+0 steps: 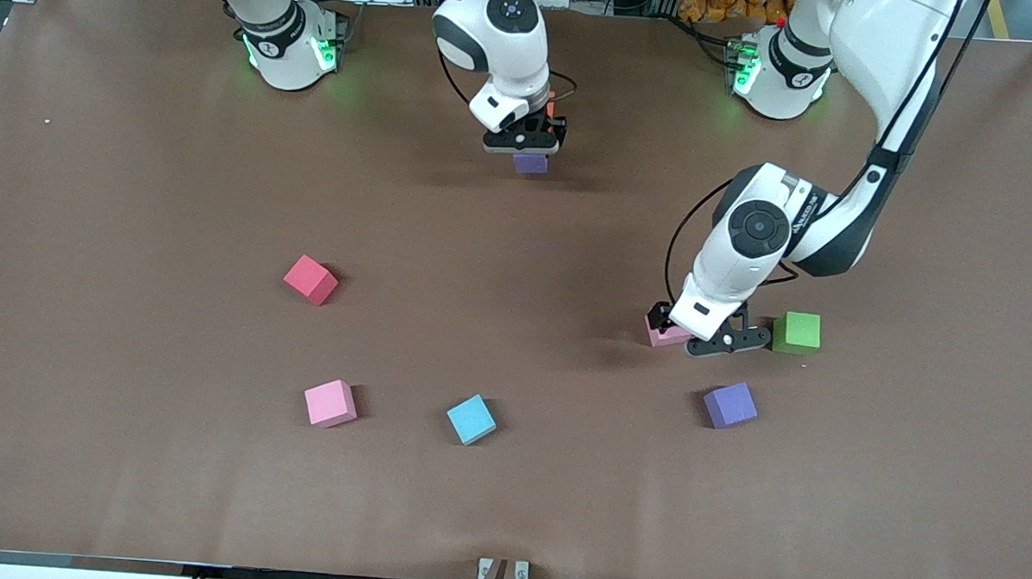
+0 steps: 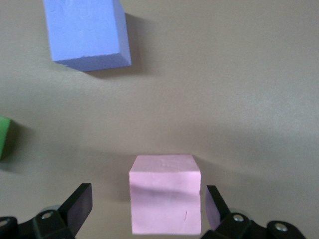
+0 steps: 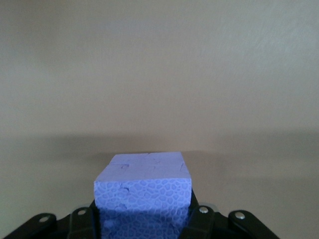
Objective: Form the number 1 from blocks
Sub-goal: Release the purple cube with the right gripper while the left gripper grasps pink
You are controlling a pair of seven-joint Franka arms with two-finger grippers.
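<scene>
- The right gripper [image 1: 526,141] is near the robots' bases at about twelve o'clock on the worktop [image 1: 122,207], its fingers clamped on a purple block [image 1: 530,164]; an orange block [image 1: 551,106] peeks out just beside the wrist.
- In the right wrist view, that purple block [image 3: 143,186] sits squarely between the fingers, one flat face up.
- The left gripper [image 1: 699,331] is at about four o'clock, fingers [image 2: 79,204] spread wide some way above a pink block [image 2: 165,193].
- This pink block [image 1: 664,334] rests flat on the worktop, beside a green cube [image 1: 795,333].
- A second purple block [image 1: 730,404] lies nearer the front camera, turned slightly.
- Another pink block [image 1: 330,403] sits at about seven o'clock, with a light blue cube [image 1: 471,419] beside it and a red cube [image 1: 310,279] farther up.
</scene>
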